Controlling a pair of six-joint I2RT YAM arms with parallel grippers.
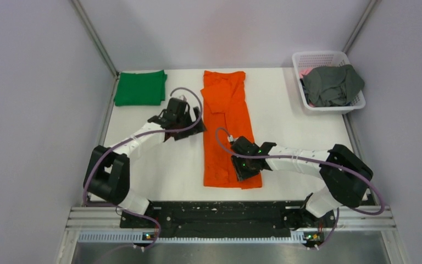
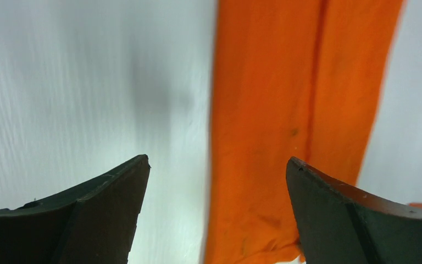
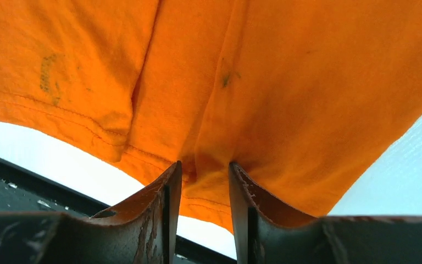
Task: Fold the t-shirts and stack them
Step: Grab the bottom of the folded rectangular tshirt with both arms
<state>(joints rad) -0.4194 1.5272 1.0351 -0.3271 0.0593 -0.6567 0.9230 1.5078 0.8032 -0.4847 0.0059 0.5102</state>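
Where right gripper (image 3: 204, 168) pinches: near hem of orange t-shirt (image 1: 225, 121), jaws almost closed on cloth.
Left gripper (image 2: 217, 160): spread wide, empty, over shirt's edge.

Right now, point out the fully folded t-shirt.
The green cloth t-shirt, a compact rectangle; the orange cloth t-shirt is a long strip, the dark grey t-shirt a loose heap.

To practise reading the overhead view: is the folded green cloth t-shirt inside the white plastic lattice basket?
No, the green t-shirt lies on the table, far from the basket.
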